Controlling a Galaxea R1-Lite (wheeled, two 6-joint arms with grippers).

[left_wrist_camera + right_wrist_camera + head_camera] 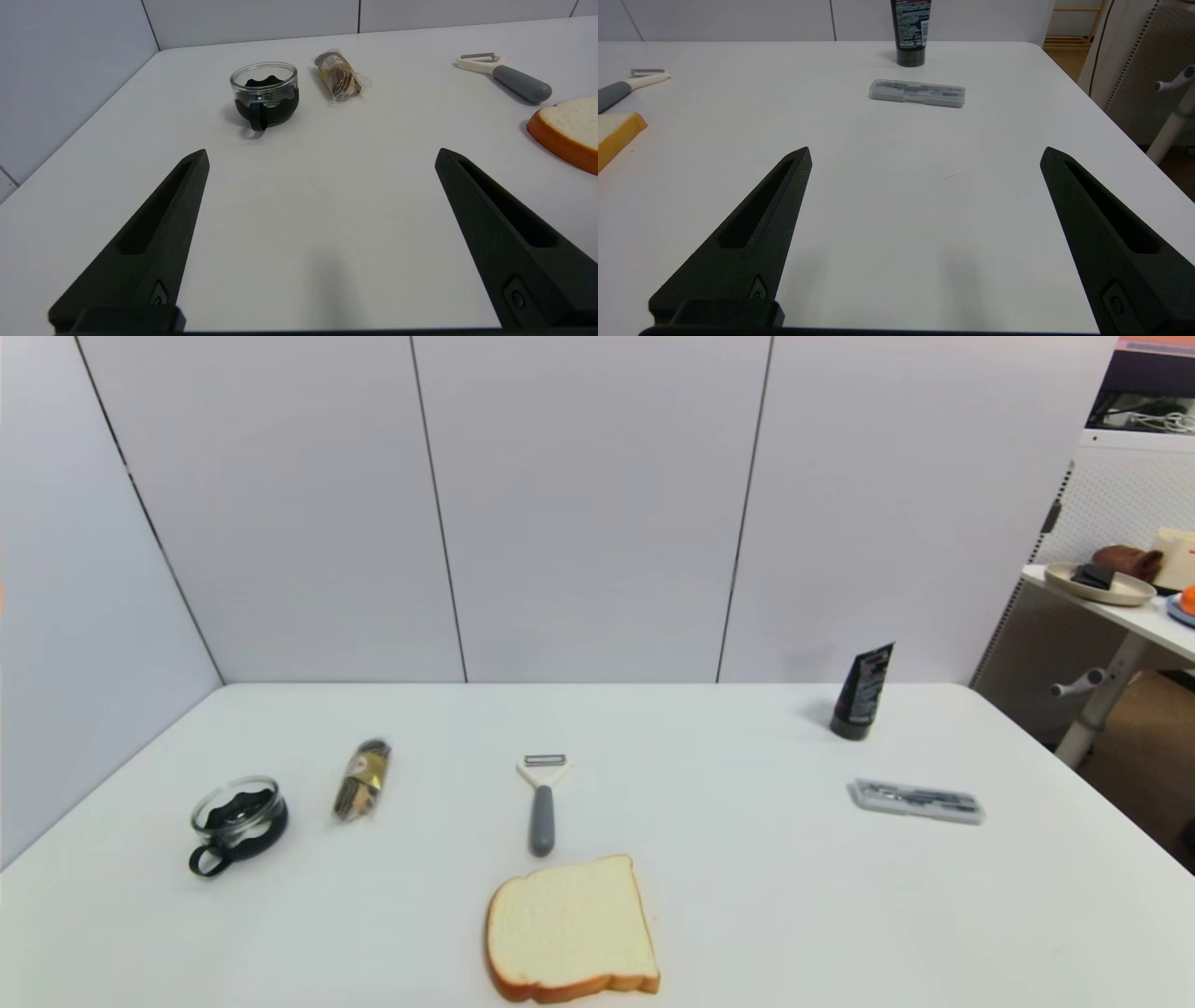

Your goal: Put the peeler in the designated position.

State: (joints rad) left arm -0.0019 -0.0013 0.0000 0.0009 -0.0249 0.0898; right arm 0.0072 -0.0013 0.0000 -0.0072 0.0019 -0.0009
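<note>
1. My left gripper hovers over bare white table at the near left, fingers spread wide, holding nothing.
2. My right gripper hovers over the near right side, fingers spread just as wide, empty too.
3. The peeler lies flat at mid-table, grey handle toward me, cream head and blade pointing away.
4. A slice of bread lies just beside the handle's tip, nearer me.
5. To its left lie a wrapped snack and a glass cup; well to the right, a clear plastic case and an upright black tube.
</note>
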